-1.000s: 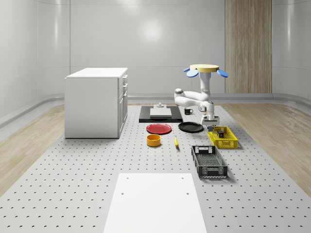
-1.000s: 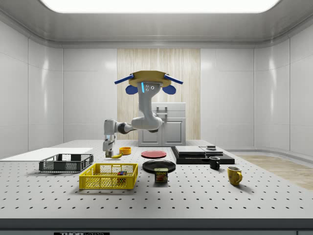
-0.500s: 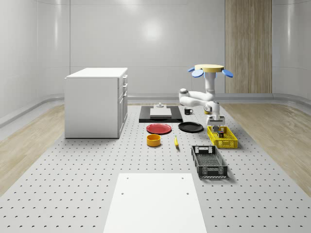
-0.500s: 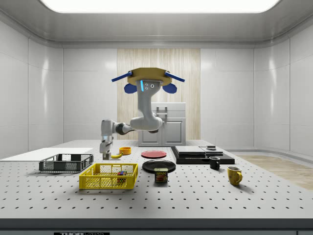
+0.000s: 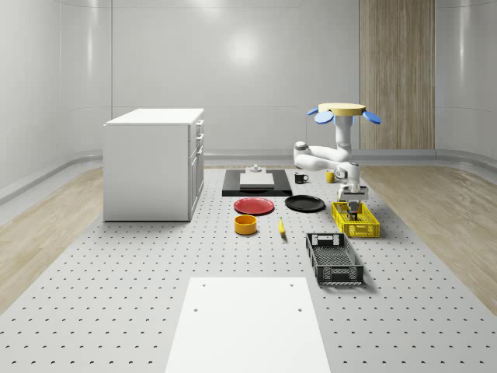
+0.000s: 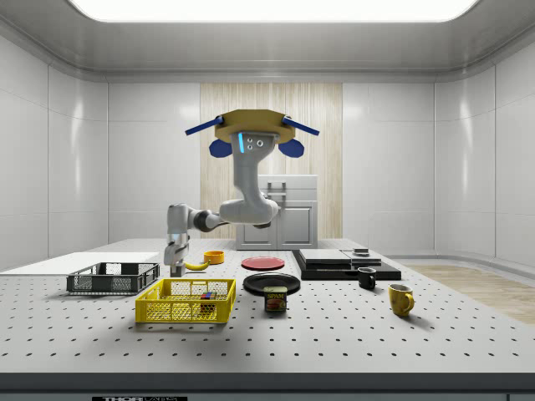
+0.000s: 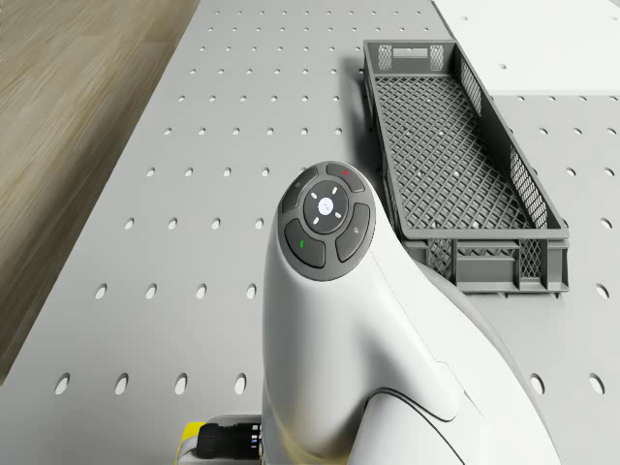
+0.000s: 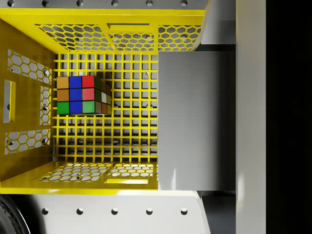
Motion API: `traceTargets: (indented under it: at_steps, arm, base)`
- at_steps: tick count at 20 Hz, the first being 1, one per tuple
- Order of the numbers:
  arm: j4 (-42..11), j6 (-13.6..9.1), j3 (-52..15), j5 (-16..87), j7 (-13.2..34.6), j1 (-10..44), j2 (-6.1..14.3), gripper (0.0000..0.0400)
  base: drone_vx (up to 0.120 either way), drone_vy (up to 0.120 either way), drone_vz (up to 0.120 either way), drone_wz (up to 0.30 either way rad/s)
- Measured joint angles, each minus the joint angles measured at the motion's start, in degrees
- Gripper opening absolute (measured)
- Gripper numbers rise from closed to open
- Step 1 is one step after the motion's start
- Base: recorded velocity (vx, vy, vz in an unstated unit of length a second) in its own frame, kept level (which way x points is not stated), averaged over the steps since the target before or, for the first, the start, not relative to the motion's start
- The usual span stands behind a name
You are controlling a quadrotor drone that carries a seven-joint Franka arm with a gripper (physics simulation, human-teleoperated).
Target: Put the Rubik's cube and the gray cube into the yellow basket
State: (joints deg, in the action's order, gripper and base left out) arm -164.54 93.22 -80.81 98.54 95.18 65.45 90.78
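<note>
I judge step two in hand: Rubik's cube lies in the basket; drone hovers beside it, fingers over it, clenched on the gray cube; next I'd lower slightly, then release.

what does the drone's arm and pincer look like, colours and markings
The arm is glossy white with rounded links and darker grey bands at the joints. Near the wrist sits a dark grey round button pad with one small red mark and one green. The pincer is light grey with darker fingers. The drone body is tan-yellow with blue rotor blades and a glowing blue strip.
</note>
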Motion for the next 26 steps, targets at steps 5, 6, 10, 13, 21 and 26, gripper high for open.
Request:
traceTargets:
  at_steps: [5,6,10,13,21,26]
  arm:
    - [0.00,0.04,-0.01,-0.02,0.01,0.01,0.04,0.0250]
    - [0.00,0.05,-0.01,-0.02,0.01,0.01,0.05,0.0250]
    - [0.00,0.08,-0.01,-0.03,0.01,0.01,0.08,0.0250]
    - [0.15,0.44,1.02,0.94,0.03,0.14,0.15,0.0250]
    - [1.18,2.11,6.24,5.89,0.15,0.96,0.19,0.0250]
    - [1.84,2.83,8.82,8.35,0.19,1.42,0.00,0.0262]
  base:
    - [0.000,0.024,-0.096,0.000]
    - [0.000,0.000,-0.120,0.000]
    - [0.000,0.000,-0.120,0.000]
    - [0.000,0.000,0.000,0.000]
    - [0.000,0.000,0.000,0.000]
    - [0.000,0.000,0.000,0.000]
